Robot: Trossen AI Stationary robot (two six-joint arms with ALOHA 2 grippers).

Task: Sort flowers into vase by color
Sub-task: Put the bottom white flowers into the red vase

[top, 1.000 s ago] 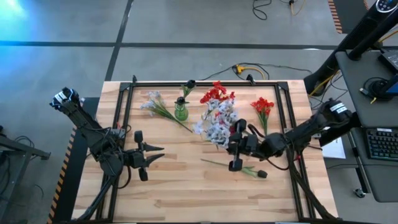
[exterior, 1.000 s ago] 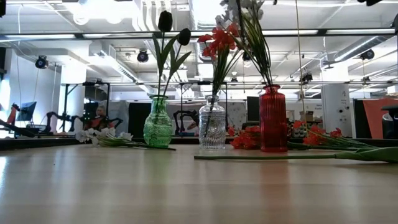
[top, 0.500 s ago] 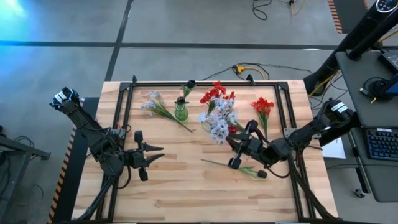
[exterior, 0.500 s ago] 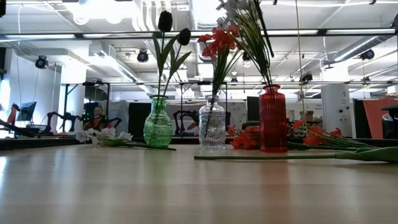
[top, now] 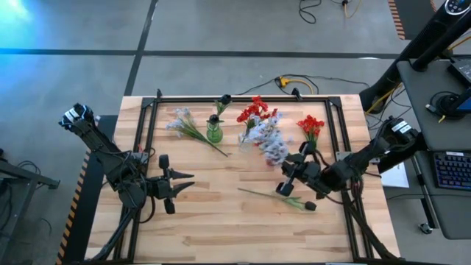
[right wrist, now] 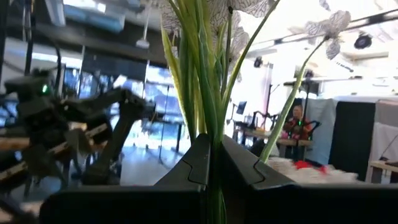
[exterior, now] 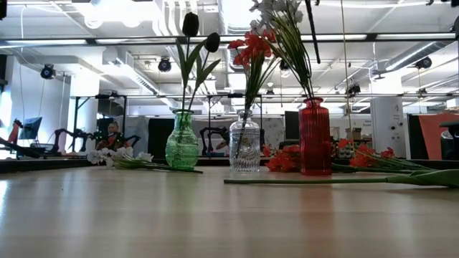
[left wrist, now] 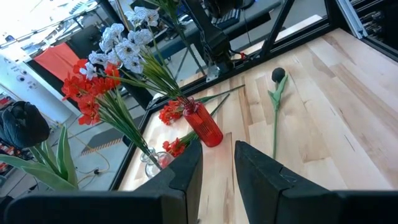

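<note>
My right gripper (top: 281, 163) is shut on the stems of a pale blue-white spray (top: 268, 140). The spray stands in the red vase (exterior: 315, 136), also seen in the left wrist view (left wrist: 204, 124). The green vase (top: 214, 132) holds dark buds (exterior: 191, 25). The clear vase (exterior: 244, 142) holds red blossoms (top: 254, 112). Lying flat on the table are a second blue-white spray (top: 184, 125), a red spray (top: 310, 126) and a dark-bud stem (top: 283, 199). My left gripper (top: 188, 181) waits open at the near left. My right gripper pinches the bundled green stems (right wrist: 211, 149) of the blue-white spray between its two fingers, below the blossoms. It comes from the table's right, and the fingers lie across the stems. The spray leans, and its lower stems (exterior: 308, 82) stand in the red vase.
The three vases stand in a row along the far half of the table. A black frame rail (top: 243, 98) runs round the table's edges. Bare wood (top: 221, 221) lies along the near side, between the two arms.
My right gripper has moved toward the table's right edge and slightly toward the far edge, staying shut on the stems. The blue-white blossoms have swung with it, to the right and toward the far edge, while the stem ends stayed in the red vase.
</note>
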